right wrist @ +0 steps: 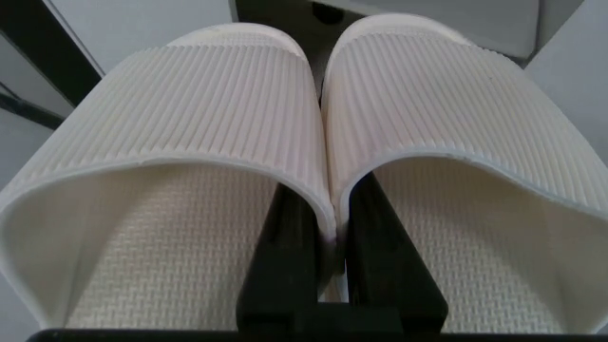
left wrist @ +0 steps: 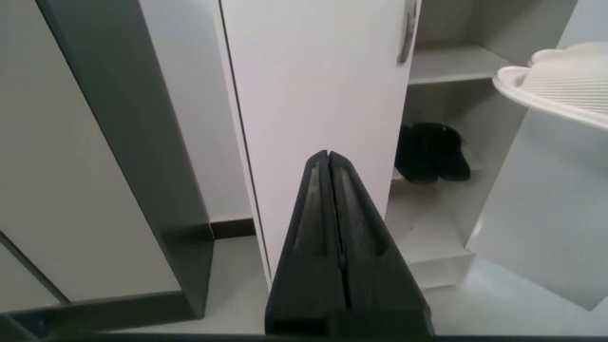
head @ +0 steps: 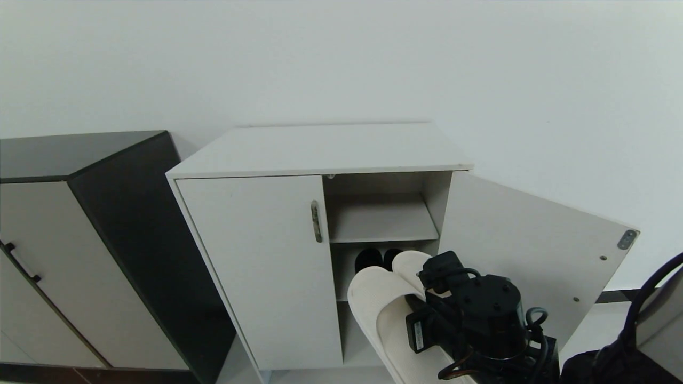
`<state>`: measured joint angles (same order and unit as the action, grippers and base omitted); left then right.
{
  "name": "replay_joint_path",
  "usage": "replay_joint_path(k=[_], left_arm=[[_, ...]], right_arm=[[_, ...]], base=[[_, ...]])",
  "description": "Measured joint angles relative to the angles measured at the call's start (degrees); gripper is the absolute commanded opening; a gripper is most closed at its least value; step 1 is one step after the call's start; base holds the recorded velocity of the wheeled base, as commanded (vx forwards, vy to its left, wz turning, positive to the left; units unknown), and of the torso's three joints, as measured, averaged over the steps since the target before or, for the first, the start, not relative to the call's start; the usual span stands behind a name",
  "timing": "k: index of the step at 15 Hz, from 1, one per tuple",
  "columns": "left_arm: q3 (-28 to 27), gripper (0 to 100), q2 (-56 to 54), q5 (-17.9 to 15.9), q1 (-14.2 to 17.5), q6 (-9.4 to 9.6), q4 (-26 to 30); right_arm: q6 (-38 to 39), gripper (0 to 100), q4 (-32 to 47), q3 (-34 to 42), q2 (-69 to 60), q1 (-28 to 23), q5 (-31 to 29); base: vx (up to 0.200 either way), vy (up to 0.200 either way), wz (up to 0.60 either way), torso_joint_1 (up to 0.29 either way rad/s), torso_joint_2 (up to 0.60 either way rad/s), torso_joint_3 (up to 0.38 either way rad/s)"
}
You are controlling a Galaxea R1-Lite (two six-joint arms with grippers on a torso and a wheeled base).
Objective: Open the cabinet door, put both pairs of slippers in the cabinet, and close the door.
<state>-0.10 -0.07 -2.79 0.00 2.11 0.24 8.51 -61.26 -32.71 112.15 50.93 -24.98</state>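
A white two-door cabinet stands against the wall, its right door swung open and its left door closed. A pair of black slippers sits on the middle shelf, seen again as black slippers from the left wrist. My right gripper is shut on the inner edges of a pair of white slippers, held in front of the open compartment; the white slippers point toward it. My left gripper is shut with nothing in it, low before the closed left door.
A dark-sided cabinet with a black handle stands to the left. The upper shelf holds nothing. The closed door carries a metal handle. A black cable loops at the right edge.
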Motion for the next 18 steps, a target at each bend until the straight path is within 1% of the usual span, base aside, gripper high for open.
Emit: replay_joint_path(k=[7, 12, 18], left_arm=[[0.0, 0, 0.0, 0.0, 0.0, 0.00, 0.0], [0.0, 0, 0.0, 0.0, 0.0, -0.09, 0.0], [0.0, 0, 0.0, 0.0, 0.0, -0.11, 0.0]], right_arm=[[-0.1, 0, -0.7, 0.0, 0.7, 0.0, 0.1], [0.0, 0, -1.1, 0.0, 1.3, 0.0, 0.1], [0.0, 0, -1.7, 0.1, 1.5, -0.2, 0.0]], base=[[0.000, 0.000, 0.00, -0.126, 0.46, 0.337], [0.000, 0.000, 0.00, -0.049, 0.45, 0.374], [0.000, 0.000, 0.00, 0.000, 0.03, 0.019]])
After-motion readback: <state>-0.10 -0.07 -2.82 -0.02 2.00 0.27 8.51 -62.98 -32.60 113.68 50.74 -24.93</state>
